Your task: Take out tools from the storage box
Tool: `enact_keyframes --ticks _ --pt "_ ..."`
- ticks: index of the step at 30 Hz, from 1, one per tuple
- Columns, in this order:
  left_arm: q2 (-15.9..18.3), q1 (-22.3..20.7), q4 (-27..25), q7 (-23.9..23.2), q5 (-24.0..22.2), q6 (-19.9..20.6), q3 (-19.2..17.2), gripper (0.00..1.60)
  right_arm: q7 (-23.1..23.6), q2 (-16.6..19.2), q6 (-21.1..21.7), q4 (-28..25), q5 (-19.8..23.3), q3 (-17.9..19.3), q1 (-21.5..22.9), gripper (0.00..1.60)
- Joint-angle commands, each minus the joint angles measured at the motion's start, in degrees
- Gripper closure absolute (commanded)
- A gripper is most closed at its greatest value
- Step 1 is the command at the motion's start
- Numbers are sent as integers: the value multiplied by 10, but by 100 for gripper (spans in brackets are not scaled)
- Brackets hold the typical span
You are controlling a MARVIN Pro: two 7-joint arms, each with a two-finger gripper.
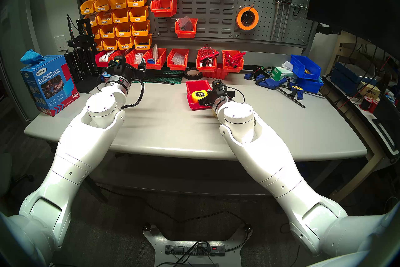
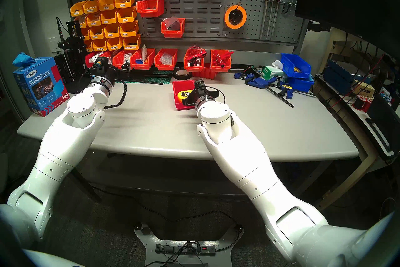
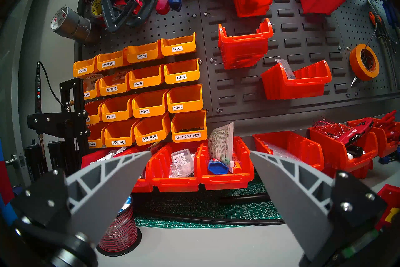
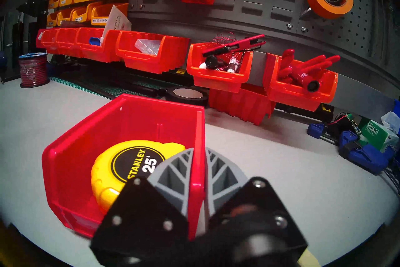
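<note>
The small red storage box [image 1: 195, 85] stands on the grey table at centre; it also shows in the right wrist view [image 4: 129, 112]. The yellow tape measure [image 1: 198, 95] with its black "25" label lies inside it [image 4: 134, 164]. My right gripper [image 4: 199, 149] is shut on the box's right wall, one finger inside and one outside. A cream edge [image 4: 308, 259] shows under my right wrist; it looks like the masking-tape roll, on the table outside the box. My left gripper [image 3: 200, 151] is open and empty, far left by the back bins.
A black tape roll [image 1: 192, 74] lies just behind the box. Orange-red bins [image 1: 177, 60] line the back. Blue clamps [image 1: 270, 82] and blue bins lie at the right, a cleaning-cloth box [image 1: 48, 84] at the left, and a wire spool [image 3: 121, 229] near my left gripper.
</note>
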Motion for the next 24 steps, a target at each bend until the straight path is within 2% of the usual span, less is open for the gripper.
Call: enact_keyframes --ticks 1,11,24 --pt "1 -9 -4 0 0 0 -4 0 2 12 -23 -8 -10 -2 -2 160" --pt "1 -9 -4 0 0 0 -4 0 27 46 -63 -13 -52 -36 16 160" --pt "1 -8 -4 0 0 -1 -4 0 44 104 -95 -20 -160 -104 54 160"
